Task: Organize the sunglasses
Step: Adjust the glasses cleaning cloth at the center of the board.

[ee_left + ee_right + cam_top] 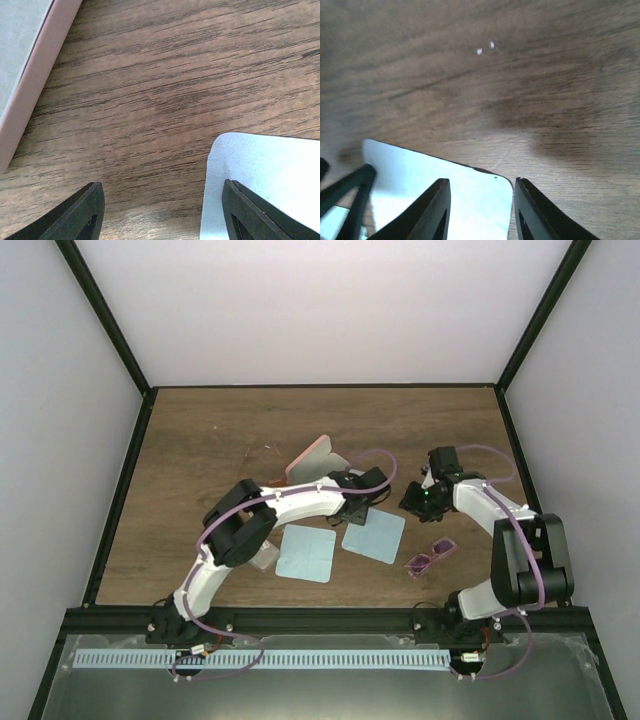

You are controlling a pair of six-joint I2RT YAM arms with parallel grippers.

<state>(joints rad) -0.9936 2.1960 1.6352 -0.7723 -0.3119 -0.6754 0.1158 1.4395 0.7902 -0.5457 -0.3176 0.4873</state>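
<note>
The purple-pink sunglasses (430,558) lie on the wooden table near the front right, apart from both grippers. The orange wire-framed sunglasses (265,456) lie faintly visible left of the pink case. My left gripper (362,508) is open and empty, low over the table at the far left corner of the right-hand blue cloth (374,534); in the left wrist view the gripper (162,215) straddles bare wood and the cloth's corner (260,170). My right gripper (410,505) is open and empty, and in its wrist view (481,210) its jaws straddle the cloth's corner (410,180).
An open pink case (310,462) stands behind the left gripper; its edge shows in the left wrist view (30,85). A second blue cloth (305,553) lies front centre. A pale oblong object (263,558) lies partly hidden under the left arm. Black frame rails border the table.
</note>
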